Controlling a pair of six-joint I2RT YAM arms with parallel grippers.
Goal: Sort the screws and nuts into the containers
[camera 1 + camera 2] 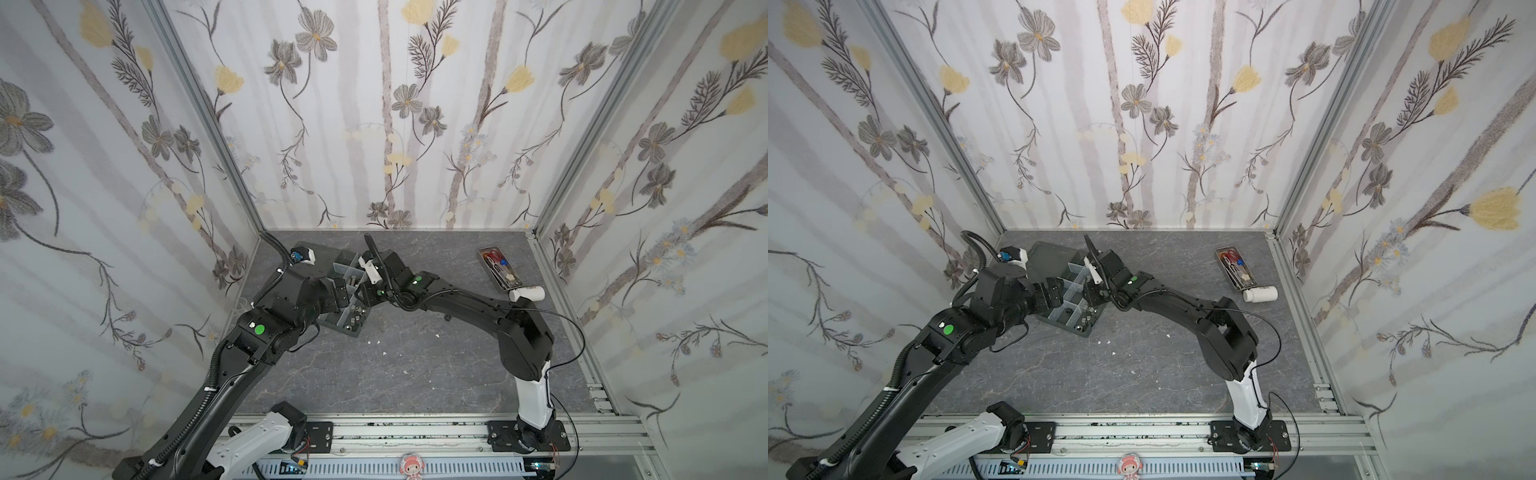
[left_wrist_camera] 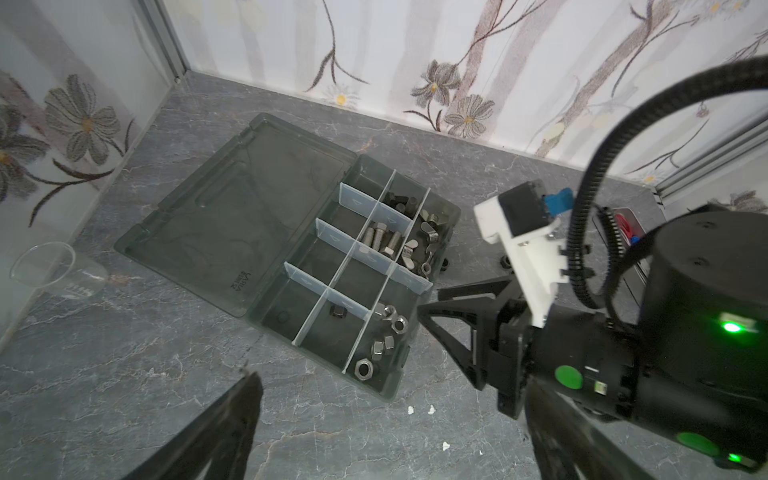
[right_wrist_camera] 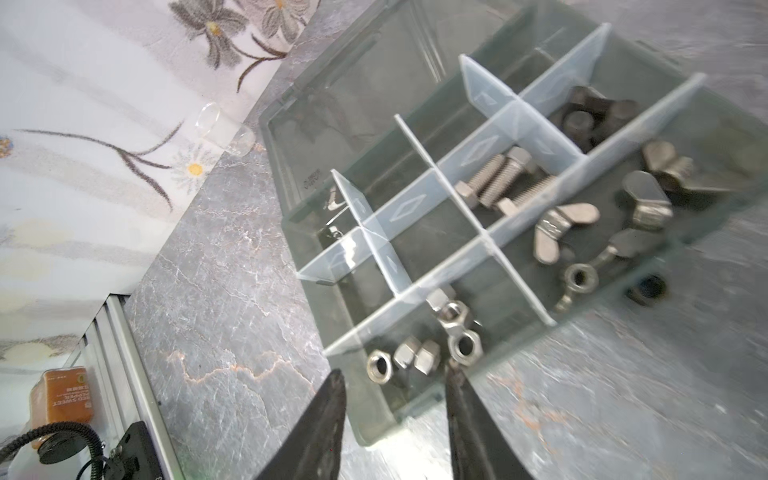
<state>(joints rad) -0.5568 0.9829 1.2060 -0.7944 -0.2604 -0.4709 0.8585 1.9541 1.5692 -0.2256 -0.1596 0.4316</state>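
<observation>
A narrow metal tray [image 1: 489, 270] sits near the far right corner of the grey marbled table [image 1: 415, 374]. It holds red-handled scissors [image 1: 494, 255], and a white bottle [image 1: 527, 294] lies on its side just beside the tray's near end. A few white specks [image 1: 378, 341] are scattered on the middle of the table, and a clear plastic cup [image 2: 45, 270] lies on its side by the left wall, which is covered in flowered wallpaper [image 1: 374, 104]. A small pink cartoon figure [image 1: 411, 464] is stuck below the front rail [image 1: 415, 434], and an orange-labelled bottle [image 3: 62, 395] lies beyond the table's edge.
</observation>
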